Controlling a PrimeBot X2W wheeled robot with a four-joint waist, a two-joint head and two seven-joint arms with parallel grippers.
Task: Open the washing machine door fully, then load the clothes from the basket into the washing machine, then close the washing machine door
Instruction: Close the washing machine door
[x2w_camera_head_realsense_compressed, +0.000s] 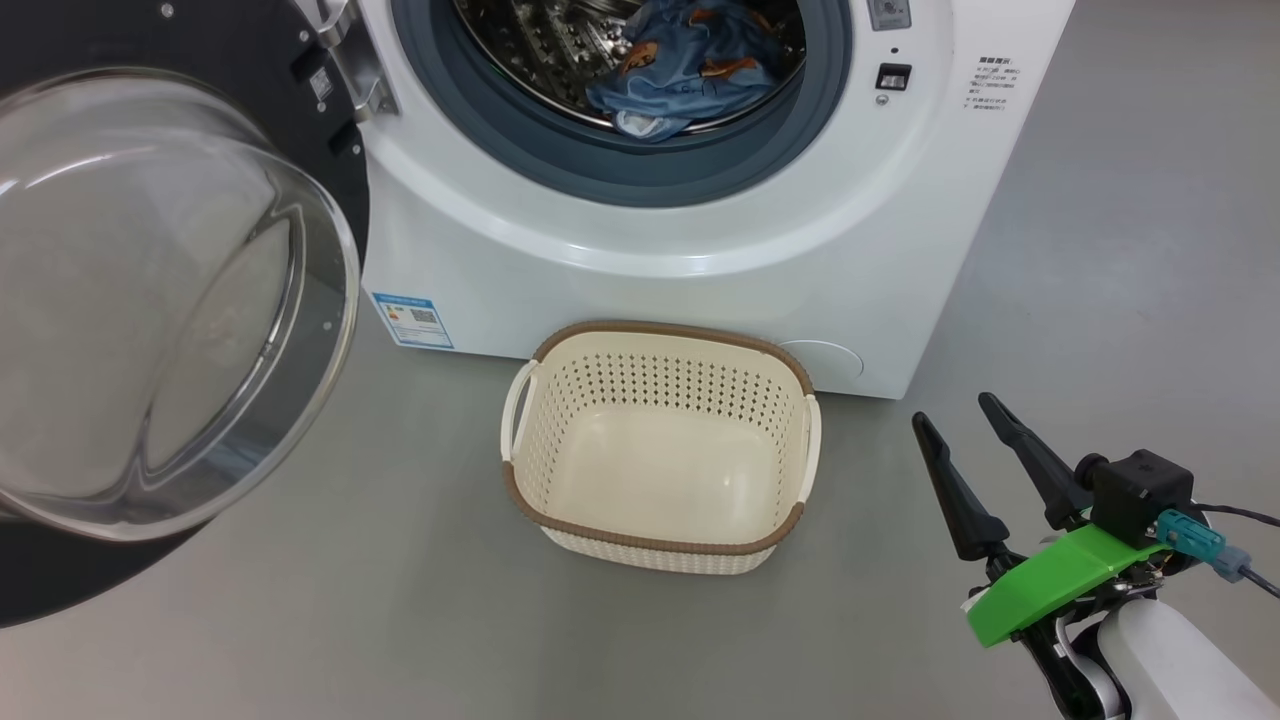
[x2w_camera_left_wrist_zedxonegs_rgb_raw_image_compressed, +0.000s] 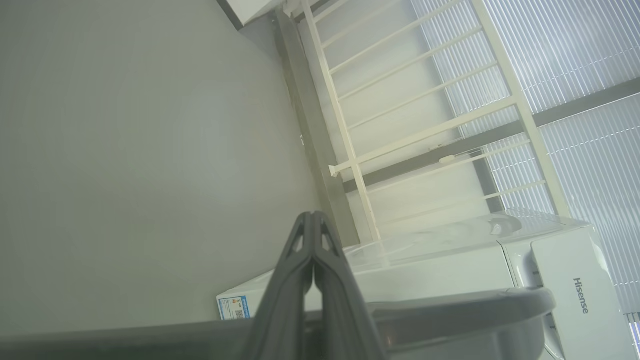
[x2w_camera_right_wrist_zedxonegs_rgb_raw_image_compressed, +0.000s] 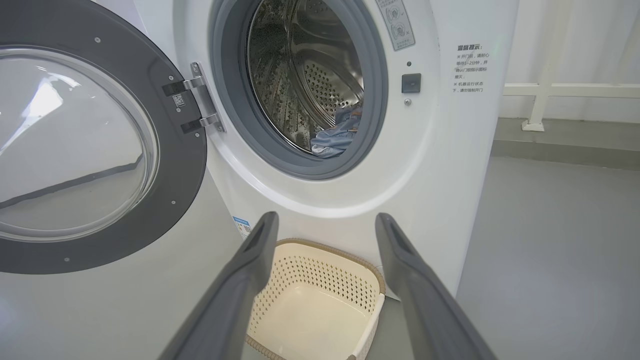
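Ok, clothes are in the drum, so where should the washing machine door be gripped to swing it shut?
Probably the washing machine door by its black rim on the free side, opposite the hinge, pinched edge-on from the robot's left. The bulging glass bowl looks too wide and smooth to pinch, and the edge farthest from the hinge gives the most leverage.

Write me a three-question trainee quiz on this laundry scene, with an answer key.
1. Multiple choice: where do the clothes lie? A in the basket; B inside the washing machine; C in the right end effector.
2. True or false: the washing machine door is closed.
3. Fill in: the right end effector's fingers stand ___ (open or shut).
Key: 1 B; 2 false; 3 open.
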